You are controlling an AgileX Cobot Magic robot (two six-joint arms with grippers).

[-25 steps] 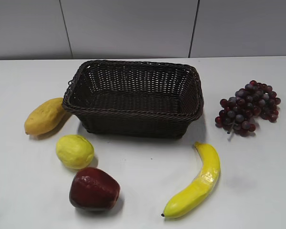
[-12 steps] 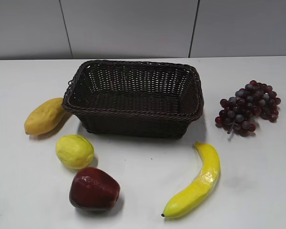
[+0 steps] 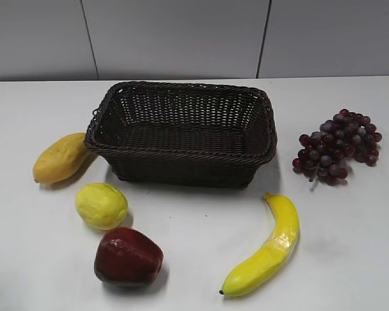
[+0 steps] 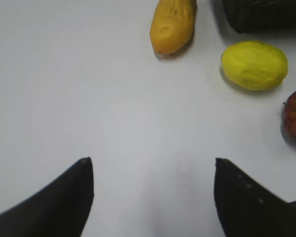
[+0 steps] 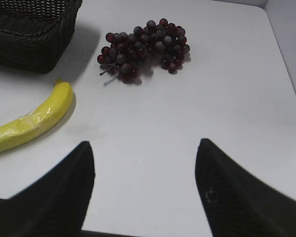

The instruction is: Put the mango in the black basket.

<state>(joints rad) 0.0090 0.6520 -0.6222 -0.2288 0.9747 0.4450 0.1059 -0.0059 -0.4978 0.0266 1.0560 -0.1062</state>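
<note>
The orange-yellow mango (image 3: 60, 157) lies on the white table just left of the black basket (image 3: 181, 152), its tip close to the basket's left rim. The mango also shows at the top of the left wrist view (image 4: 172, 24), with a corner of the basket (image 4: 266, 17) to its right. My left gripper (image 4: 152, 160) is open and empty over bare table, well short of the mango. My right gripper (image 5: 144, 143) is open and empty over bare table; the basket's corner (image 5: 32, 34) shows at its upper left. Neither gripper shows in the exterior view.
A pale-yellow lemon (image 3: 102, 205) and a dark red apple (image 3: 127, 257) lie in front of the mango. A banana (image 3: 266, 249) lies front right and a bunch of purple grapes (image 3: 338, 146) right of the basket. The table's right edge (image 5: 286, 64) is near.
</note>
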